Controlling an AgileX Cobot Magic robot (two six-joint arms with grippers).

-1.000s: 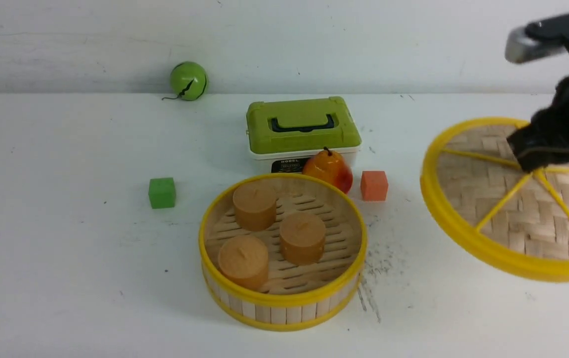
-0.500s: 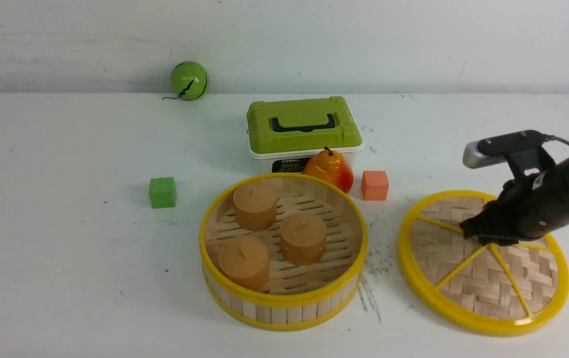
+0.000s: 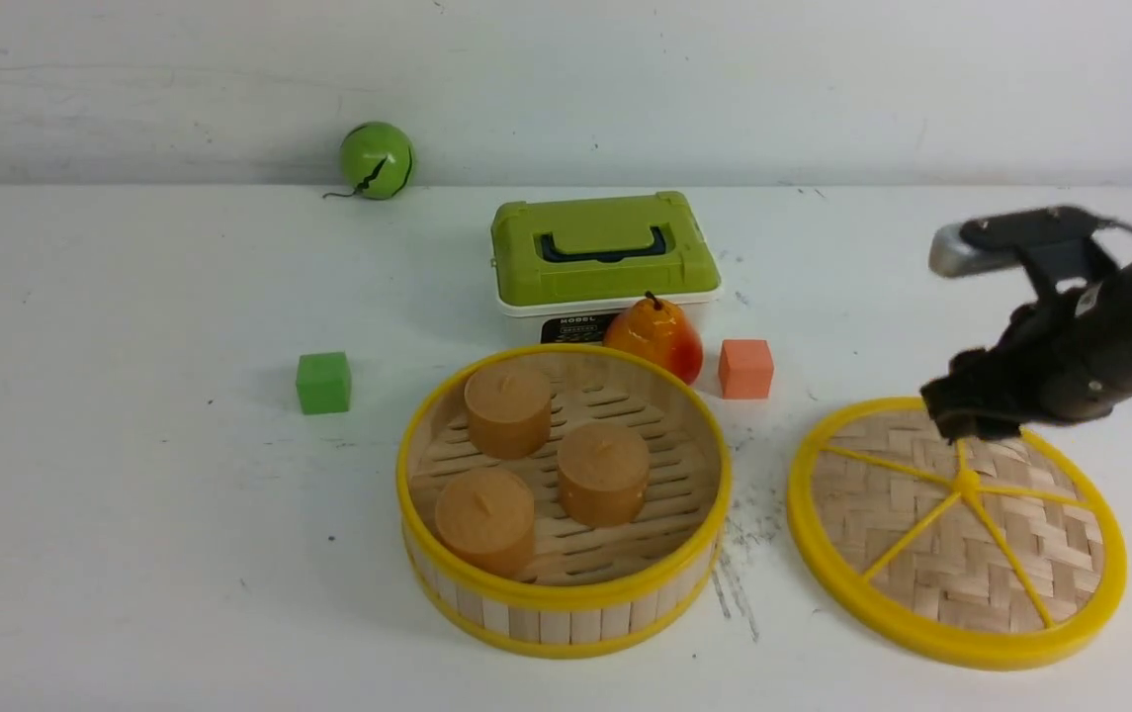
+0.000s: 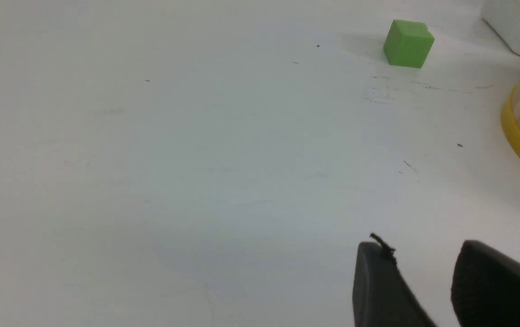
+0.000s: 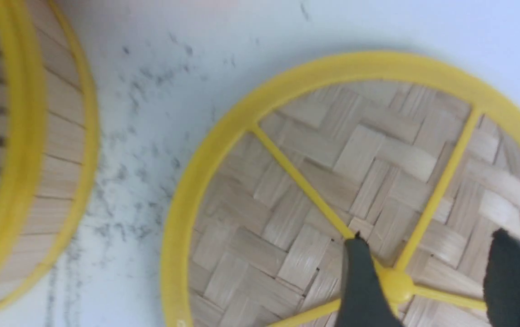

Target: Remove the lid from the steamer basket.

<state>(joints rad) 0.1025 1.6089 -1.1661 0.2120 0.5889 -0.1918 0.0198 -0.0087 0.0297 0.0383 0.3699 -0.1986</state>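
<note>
The right tool (image 3: 951, 415), its fingers spread wide and gripping nothing, hangs above the lid (image 3: 961, 554), which lies flat on the worktop (image 3: 130, 554), right of the open steamer basket (image 3: 566, 593); straight up seems its way clear.

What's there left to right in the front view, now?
green cube → green ball → steamer basket → red cube → lid
</note>
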